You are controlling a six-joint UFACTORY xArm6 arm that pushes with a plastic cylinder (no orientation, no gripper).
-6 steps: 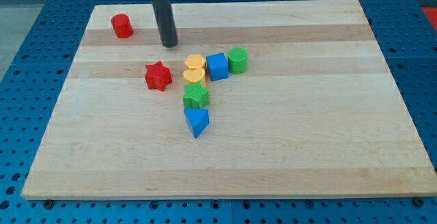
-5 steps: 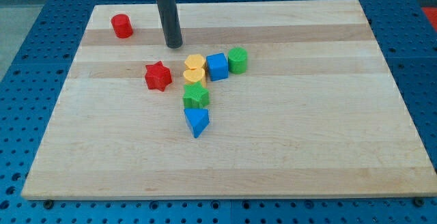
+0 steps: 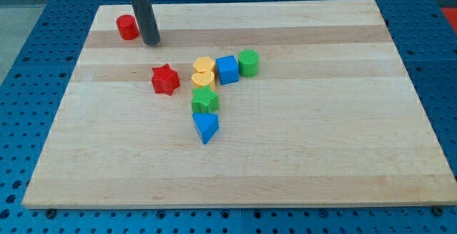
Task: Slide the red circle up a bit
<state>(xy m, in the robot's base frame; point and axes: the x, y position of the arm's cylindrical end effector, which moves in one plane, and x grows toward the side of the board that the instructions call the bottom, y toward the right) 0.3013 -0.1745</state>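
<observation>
The red circle (image 3: 128,26) sits near the top left corner of the wooden board (image 3: 314,148). My tip (image 3: 151,42) rests on the board just to the right of and slightly below the red circle, close to it; I cannot tell whether they touch. The rod rises from the tip to the view's top edge.
A red star (image 3: 165,79) lies below the tip. To its right is a cluster: two yellow blocks (image 3: 203,71), a blue cube (image 3: 227,70), a green cylinder (image 3: 248,62), a green block (image 3: 205,100) and a blue triangle (image 3: 206,127).
My tip has moved left and slightly up, from beside the yellow blocks' upper left to right next to the red circle. No block has moved.
</observation>
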